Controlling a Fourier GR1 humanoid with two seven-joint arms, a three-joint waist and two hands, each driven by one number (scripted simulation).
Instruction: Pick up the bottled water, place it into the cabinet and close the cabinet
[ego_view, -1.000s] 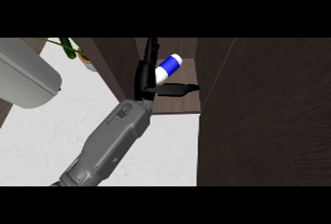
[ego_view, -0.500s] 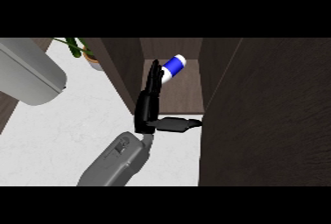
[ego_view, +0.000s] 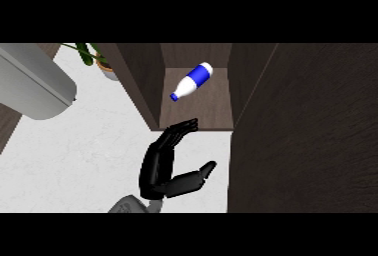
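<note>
The robot hand (ego_view: 164, 165), low in the middle of the frame, is spread wide and holds nothing, its bent fingers (ego_view: 181, 131) curving up and to the right at the open cabinet's front edge and its thumb angled out to the right. Above it, apart from the fingertips, the bottled water (ego_view: 191, 81) lies tilted inside the cabinet; the dark cabinet door (ego_view: 303, 130) fills the right side, while the white desk (ego_view: 74, 150), a grey appliance (ego_view: 33, 85) and a potted plant (ego_view: 100, 57) occupy the left

The dark brown wooden cabinet (ego_view: 196, 112) is open at the front, so a hand can go in. The blue and white plastic water bottle (ego_view: 191, 81) lies inside it. The dark brown cabinet door (ego_view: 303, 130) blocks the right side. The white stone counter (ego_view: 74, 150) is free near its front edge.
</note>
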